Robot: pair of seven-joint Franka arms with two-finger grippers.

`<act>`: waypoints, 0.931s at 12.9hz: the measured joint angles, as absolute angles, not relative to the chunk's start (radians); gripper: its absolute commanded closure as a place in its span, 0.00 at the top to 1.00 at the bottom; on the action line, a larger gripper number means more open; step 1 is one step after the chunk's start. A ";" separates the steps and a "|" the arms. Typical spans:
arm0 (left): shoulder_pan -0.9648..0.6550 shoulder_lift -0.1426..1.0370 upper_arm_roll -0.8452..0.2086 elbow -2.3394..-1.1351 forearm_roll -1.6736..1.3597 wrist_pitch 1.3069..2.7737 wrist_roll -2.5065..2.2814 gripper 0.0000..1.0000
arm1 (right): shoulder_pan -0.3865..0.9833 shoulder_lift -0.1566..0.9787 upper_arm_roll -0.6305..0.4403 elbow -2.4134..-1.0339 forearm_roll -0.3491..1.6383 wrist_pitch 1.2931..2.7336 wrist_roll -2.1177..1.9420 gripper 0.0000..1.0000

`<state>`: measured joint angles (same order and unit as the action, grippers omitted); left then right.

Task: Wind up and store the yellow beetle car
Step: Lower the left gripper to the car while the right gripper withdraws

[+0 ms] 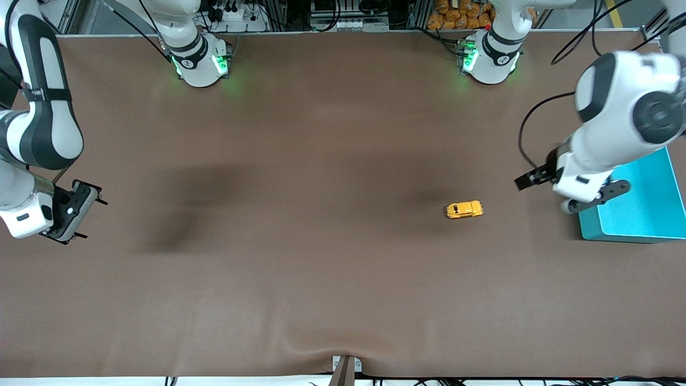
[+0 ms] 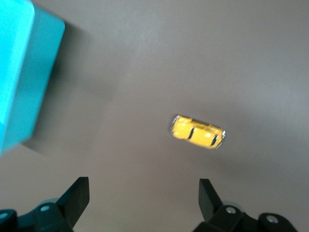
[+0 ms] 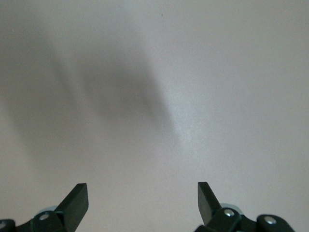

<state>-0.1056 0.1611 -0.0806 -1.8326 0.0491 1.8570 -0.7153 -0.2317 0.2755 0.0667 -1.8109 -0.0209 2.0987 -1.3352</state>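
Both my grippers are spread wide and hold nothing: my left gripper (image 2: 144, 200) hangs over the brown table (image 1: 300, 279) beside the teal plastic bin (image 1: 651, 201), my right gripper (image 3: 142, 203) waits at its own end. Between them, nearer the bin, lies the tiny glossy yellow beetle car (image 1: 464, 209); I judge it light, stiff and slippery, best pinched across its 2 flat sides.

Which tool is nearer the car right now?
Left. The left tool, open, hangs by the teal bin, close to the car. The right tool, open, waits at the right arm's end of the table.
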 measured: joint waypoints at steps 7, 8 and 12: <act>-0.145 0.316 -0.085 -1.903 0.049 2.122 -1.531 1.00 | -0.229 0.103 0.057 -1.867 -0.021 2.044 -1.142 1.00; -0.145 0.332 -0.085 -1.921 0.049 2.161 -1.618 1.00 | -0.227 0.080 0.059 -1.869 -0.021 2.015 -1.087 1.00; -0.151 0.364 -0.086 -1.962 0.049 2.217 -1.779 1.00 | -0.189 0.025 0.065 -1.876 -0.021 1.927 -0.852 1.00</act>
